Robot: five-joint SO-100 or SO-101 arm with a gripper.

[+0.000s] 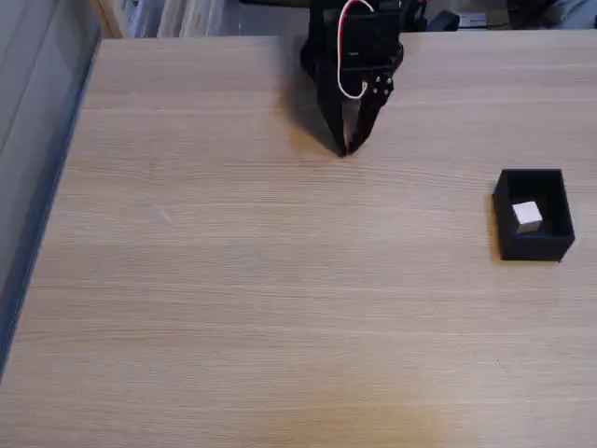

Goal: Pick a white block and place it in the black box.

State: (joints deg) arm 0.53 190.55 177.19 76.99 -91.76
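Observation:
In the fixed view the white block (527, 216) lies inside the black box (556, 245), which stands on the wooden table at the right. My black gripper (344, 149) with red and white wires hangs at the table's far middle, well to the left of the box. Its fingers point down and meet at their tips just above the wood, holding nothing.
The wooden table (233, 280) stretches across the view, with its left edge running diagonally from top to bottom left. Shelving and clutter sit behind the far edge.

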